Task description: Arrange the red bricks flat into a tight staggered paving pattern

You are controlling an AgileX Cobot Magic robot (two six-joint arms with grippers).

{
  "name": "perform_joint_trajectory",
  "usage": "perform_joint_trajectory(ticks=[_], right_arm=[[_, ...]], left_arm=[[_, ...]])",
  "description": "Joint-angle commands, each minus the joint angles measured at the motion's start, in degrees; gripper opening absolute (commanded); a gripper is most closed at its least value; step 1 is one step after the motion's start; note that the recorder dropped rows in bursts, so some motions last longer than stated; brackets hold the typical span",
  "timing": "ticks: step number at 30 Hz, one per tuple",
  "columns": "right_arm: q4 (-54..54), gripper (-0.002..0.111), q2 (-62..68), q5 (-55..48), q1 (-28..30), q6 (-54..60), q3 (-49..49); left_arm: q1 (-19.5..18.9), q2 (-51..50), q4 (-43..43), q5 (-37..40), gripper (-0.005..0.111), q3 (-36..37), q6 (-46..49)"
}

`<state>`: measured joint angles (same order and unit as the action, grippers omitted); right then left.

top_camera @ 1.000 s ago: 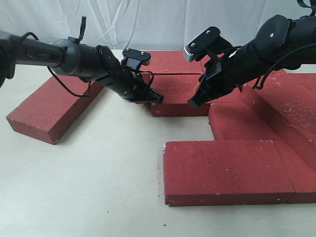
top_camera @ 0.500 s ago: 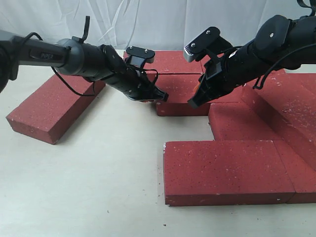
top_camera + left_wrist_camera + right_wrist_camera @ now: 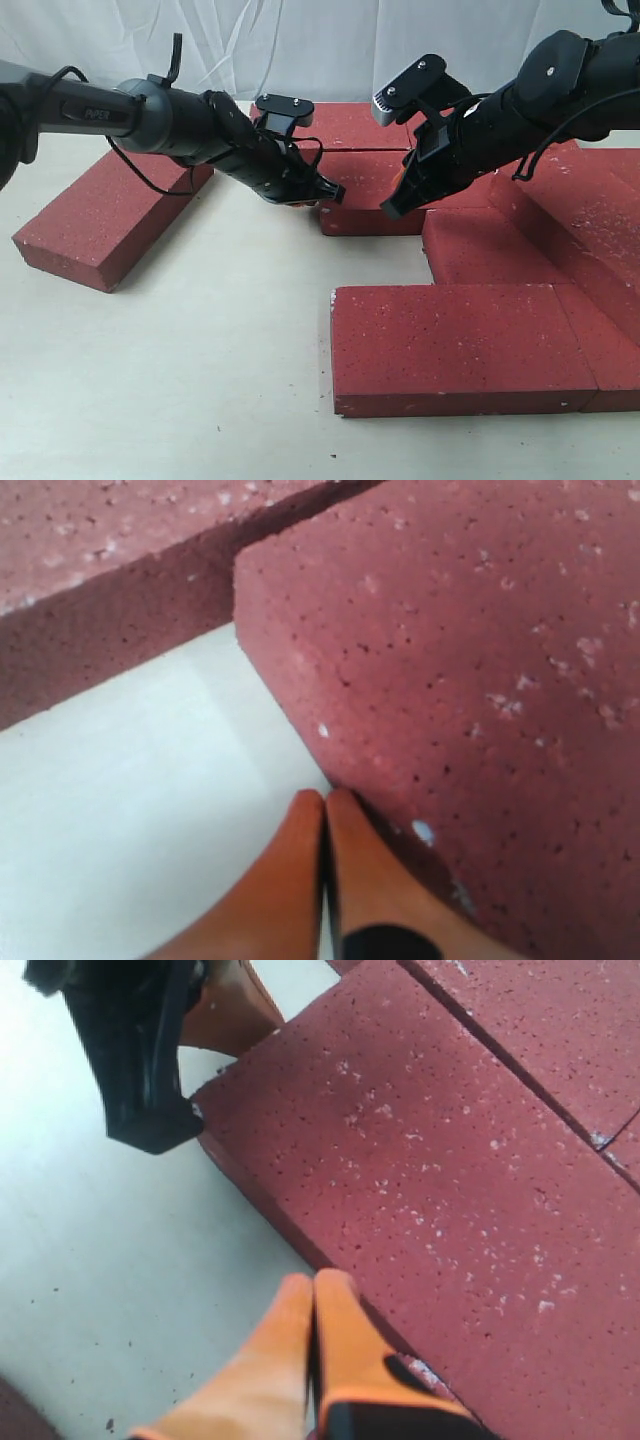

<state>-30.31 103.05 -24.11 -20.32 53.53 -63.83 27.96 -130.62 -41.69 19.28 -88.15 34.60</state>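
Several dark red bricks lie flat on the pale table. My left gripper [image 3: 331, 194] is shut and empty, its orange fingertips [image 3: 325, 800] pressed against the left end of the middle brick [image 3: 368, 192] [image 3: 460, 650]. My right gripper [image 3: 391, 209] [image 3: 315, 1282] is also shut and empty, its tips held above that same brick's [image 3: 440, 1170] front edge, near its right end. A lone brick [image 3: 108, 215] lies askew at the far left. A large front brick [image 3: 450, 345] sits nearest the camera, and more bricks [image 3: 590, 215] join it on the right.
A back brick [image 3: 345, 125] [image 3: 90, 540] lies behind the middle one, with a thin gap between them. Bare table [image 3: 200, 340] spreads across the front left. The left gripper's black body [image 3: 135, 1050] shows in the right wrist view, close by the middle brick's corner.
My left gripper has slid to the right, pushing the middle brick a little to the right with it. The right arm has stayed still.
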Motion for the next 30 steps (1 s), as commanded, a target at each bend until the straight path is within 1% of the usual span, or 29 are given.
perform_joint_trajectory(ticks=[1,12,15,17,25,28,30], right_arm=[[0.11,-0.001,-0.61,-0.01,0.33,0.30,0.08],[-0.06,-0.001,-0.61,-0.01,0.33,0.31,0.08],[-0.06,-0.001,-0.61,-0.01,0.33,0.31,0.08],[-0.06,-0.001,-0.61,-0.01,0.33,0.31,0.08],[-0.07,-0.001,-0.61,0.10,0.33,0.31,0.08],[-0.07,-0.001,-0.61,0.22,0.33,0.31,0.08],[-0.07,-0.001,-0.61,0.22,0.33,0.31,0.08]], left_arm=[[1.59,-0.11,-0.46,-0.94,0.000,-0.60,0.14],[1.87,-0.11,-0.72,-2.32,0.000,-0.60,0.03],[1.74,-0.11,2.26,-2.32,0.000,-0.60,0.03],[0.97,-0.11,4.73,-1.45,0.000,-0.60,-0.09],[-3.44,0.26,5.36,2.75,0.000,-0.60,-0.10],[-4.53,1.26,5.46,4.43,0.000,-0.60,0.14],[-4.74,2.58,8.08,6.06,0.000,-0.60,0.14]])
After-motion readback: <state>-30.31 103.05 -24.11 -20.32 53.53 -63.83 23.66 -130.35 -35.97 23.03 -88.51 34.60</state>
